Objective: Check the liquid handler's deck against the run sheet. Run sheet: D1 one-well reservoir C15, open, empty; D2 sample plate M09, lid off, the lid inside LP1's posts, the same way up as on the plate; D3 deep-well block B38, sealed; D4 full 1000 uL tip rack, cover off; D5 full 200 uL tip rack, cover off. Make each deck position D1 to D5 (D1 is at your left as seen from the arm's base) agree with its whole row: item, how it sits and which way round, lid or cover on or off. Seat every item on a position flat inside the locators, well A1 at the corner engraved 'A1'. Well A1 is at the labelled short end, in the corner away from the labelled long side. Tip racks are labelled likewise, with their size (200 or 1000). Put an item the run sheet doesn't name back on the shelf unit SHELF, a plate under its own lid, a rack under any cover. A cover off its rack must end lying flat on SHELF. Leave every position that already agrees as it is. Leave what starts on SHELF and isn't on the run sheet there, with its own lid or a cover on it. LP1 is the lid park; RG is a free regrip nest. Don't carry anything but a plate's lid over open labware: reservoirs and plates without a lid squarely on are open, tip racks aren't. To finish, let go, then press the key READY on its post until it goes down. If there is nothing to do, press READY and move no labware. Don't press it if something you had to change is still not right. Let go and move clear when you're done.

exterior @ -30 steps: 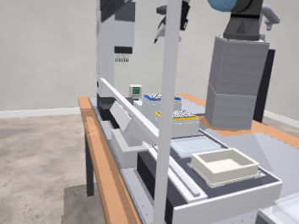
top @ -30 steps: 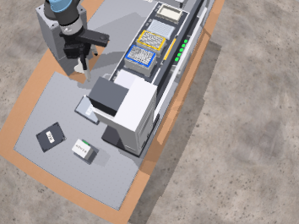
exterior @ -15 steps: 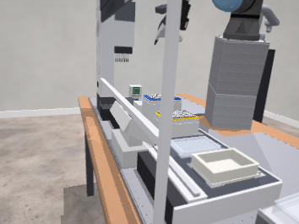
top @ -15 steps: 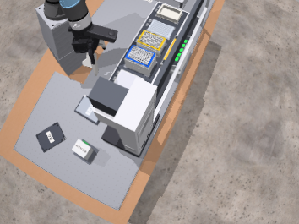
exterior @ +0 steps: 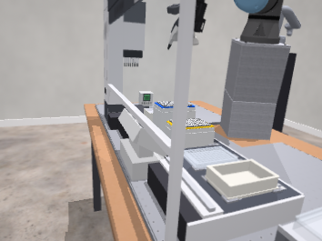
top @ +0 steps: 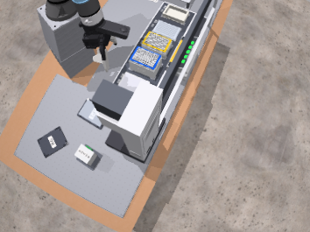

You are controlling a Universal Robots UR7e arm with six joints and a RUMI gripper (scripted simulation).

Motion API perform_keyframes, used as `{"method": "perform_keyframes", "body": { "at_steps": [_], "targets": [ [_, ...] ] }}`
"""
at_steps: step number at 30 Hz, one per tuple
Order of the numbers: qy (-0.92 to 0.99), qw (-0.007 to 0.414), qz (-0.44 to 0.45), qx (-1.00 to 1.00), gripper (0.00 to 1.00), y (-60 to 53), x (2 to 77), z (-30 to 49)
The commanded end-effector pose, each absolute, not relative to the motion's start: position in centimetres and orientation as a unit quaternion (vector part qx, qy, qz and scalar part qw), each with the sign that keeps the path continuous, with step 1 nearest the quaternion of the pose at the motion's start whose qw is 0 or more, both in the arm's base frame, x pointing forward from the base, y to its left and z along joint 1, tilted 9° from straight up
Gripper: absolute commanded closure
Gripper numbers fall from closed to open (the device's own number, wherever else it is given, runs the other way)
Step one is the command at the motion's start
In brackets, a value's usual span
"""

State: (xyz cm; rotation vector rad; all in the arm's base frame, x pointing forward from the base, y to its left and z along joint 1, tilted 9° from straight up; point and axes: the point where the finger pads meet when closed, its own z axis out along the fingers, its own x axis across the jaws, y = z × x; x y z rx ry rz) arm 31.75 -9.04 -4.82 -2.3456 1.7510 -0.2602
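My gripper is open and empty, hanging high above the grey mat beside the near side of the deck; it also shows in the exterior view. On the deck stand in a row a white open reservoir, a flat clear plate, a yellow-framed tip rack and a blue-framed tip rack. A white item lies at the last position, partly hidden by the handler's head. The labels are too small to read.
The handler's dark and white head overhangs the deck's end. A flat grey piece lies half under it. A dark labelled nest and a white key box with green sit on the mat. The arm's grey pedestal stands behind.
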Motion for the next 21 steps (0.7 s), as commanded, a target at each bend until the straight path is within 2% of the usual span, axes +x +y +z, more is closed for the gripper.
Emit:
{"method": "perform_keyframes", "body": {
  "at_steps": [1,21],
  "targets": [
    [0.6,0.102,-0.08,-0.79,0.18,-7.0,32.0,-4.6],
    [0.607,0.105,-0.07,-0.785,0.18,-4.8,32.1,-4.6]
  ]
}}
